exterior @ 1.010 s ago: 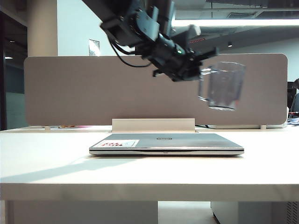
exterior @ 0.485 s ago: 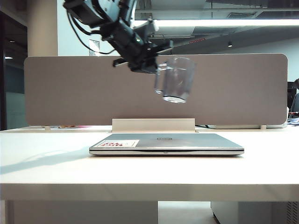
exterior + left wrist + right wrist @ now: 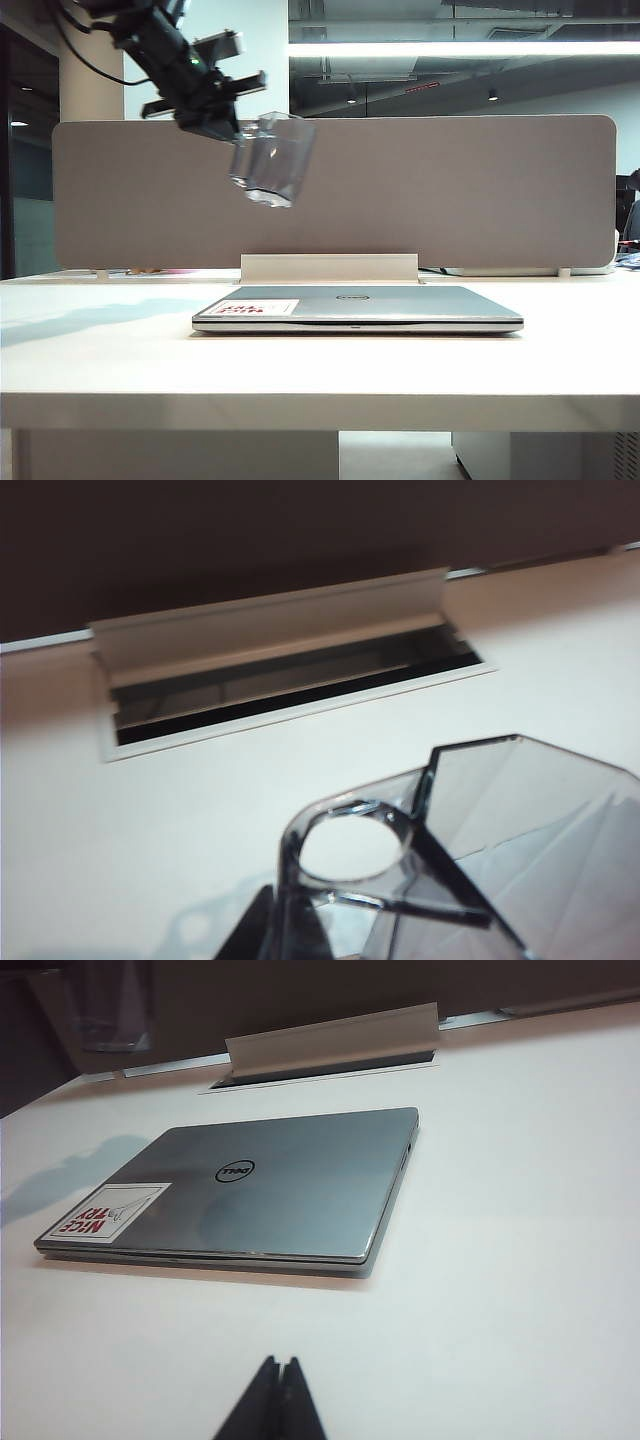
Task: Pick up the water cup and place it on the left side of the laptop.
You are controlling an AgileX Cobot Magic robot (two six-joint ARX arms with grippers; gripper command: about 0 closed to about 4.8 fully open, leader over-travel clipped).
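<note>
Spanning a grey-partitioned office, white table [image 3: 100, 350] bears closed laptop [image 3: 357, 308].

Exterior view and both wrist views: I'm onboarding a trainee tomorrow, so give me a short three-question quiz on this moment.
1. True or false: the water cup rests on the table.
2. Which gripper holds the cup by its handle? A) left gripper B) right gripper
3. Fill in: the laptop lid is ____.

Key: 1 false, it hangs tilted in the air, above the laptop's left end. 2 A; the right gripper is shut and empty, low over the table in front of the laptop. 3 closed.
</note>
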